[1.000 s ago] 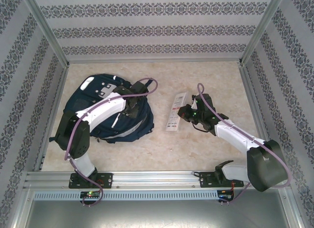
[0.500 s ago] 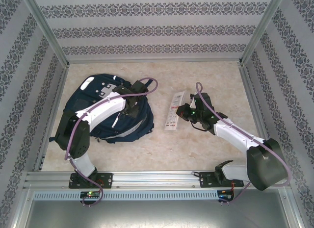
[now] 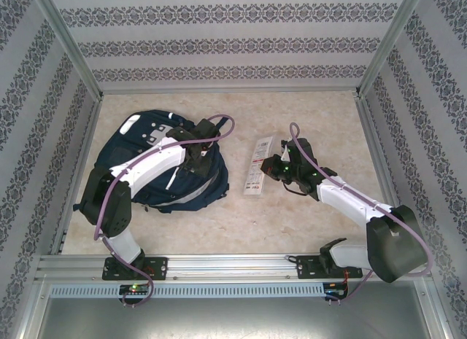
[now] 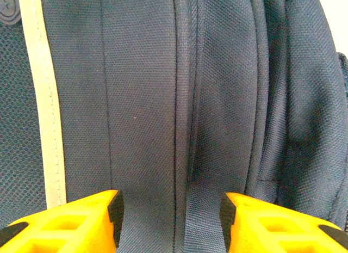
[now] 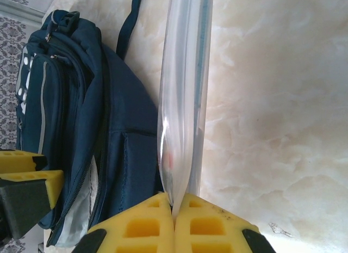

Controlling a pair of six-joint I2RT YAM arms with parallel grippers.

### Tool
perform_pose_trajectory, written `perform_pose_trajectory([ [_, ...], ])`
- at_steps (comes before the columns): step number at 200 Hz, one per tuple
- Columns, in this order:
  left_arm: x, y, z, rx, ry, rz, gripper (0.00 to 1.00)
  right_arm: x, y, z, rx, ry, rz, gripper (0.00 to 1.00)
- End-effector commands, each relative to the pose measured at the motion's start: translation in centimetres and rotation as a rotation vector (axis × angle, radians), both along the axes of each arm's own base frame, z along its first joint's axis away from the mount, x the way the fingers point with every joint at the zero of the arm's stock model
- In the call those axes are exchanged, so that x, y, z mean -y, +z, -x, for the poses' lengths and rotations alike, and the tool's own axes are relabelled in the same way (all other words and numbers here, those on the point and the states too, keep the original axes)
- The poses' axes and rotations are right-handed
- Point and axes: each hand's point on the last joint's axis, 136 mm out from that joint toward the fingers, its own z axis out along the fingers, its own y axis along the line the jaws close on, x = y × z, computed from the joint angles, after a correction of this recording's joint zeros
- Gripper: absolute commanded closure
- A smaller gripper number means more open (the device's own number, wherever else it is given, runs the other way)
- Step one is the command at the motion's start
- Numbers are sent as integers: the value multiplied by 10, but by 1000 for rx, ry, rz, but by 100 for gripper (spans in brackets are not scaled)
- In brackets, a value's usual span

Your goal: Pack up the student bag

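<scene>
The middle of the student bag (image 3: 117, 151) was covered in the top view by the left arm, which was laid across it from the near left. The bag was seen lying on the left half of the table (image 3: 306, 113), its grey-white patches toward the far side. The left gripper (image 3: 198, 157) was held over the bag's right part. In the left wrist view only the yellow tips of its fingers (image 4: 70, 223) were shown, cut off by the lower edge. The left gripper (image 4: 169, 215) was about half open, with navy fabric and seams of the bag (image 4: 179, 100) lying between the tips. Whether the tips were pressed on the cloth could not be told.

Right of the bag and apart from it, a flat packet (image 3: 257, 166) was seen, white with red and dark print too small to be read. It was held at its right edge by the right gripper (image 3: 268, 166). In the right wrist view the right gripper (image 5: 174, 207) was closed tight on the edge of the packet (image 5: 182, 90), whose clear glossy wrapping was seen edge-on, so its face was hidden. Its held edge was raised off the table (image 5: 272, 100). The bag (image 5: 103, 128) was seen left of the packet, with a gap between them. A yellow-and-black part (image 5: 24, 182), cut off at the left edge, was part of the left gripper.
</scene>
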Motion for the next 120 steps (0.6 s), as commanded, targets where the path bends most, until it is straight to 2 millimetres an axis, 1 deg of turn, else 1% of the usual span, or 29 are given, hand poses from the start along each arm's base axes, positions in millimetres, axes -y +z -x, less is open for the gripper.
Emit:
perform_pose_trajectory([
  [1,-9,-5,-3,6,-3,-61,52,-7,12,-5,38,12,-22,100],
  [28,-23,-8,-5,19,2,-143,66,-10,16,-5,44,16,-29,100],
  [32,-25,-8,-5,18,3,-151,69,-11,16,-4,44,15,-31,100],
  [42,-28,-8,-6,24,8,-168,83,-12,20,-5,54,12,-41,100],
  [56,-30,-4,-7,43,17,-176,92,-16,26,-6,66,15,-58,100],
  [63,-31,-1,-8,51,22,-176,100,-18,29,-6,72,15,-67,100],
  [75,-32,9,-11,80,39,-173,100,-22,35,-7,80,21,-84,100],
  [87,-31,24,-14,119,49,-153,100,-27,43,-8,90,29,-107,100],
  [105,-28,55,-22,200,73,-105,100,-34,54,-10,102,32,-148,100],
  [120,-29,81,-27,263,100,-71,100,-40,62,-11,111,34,-186,100],
])
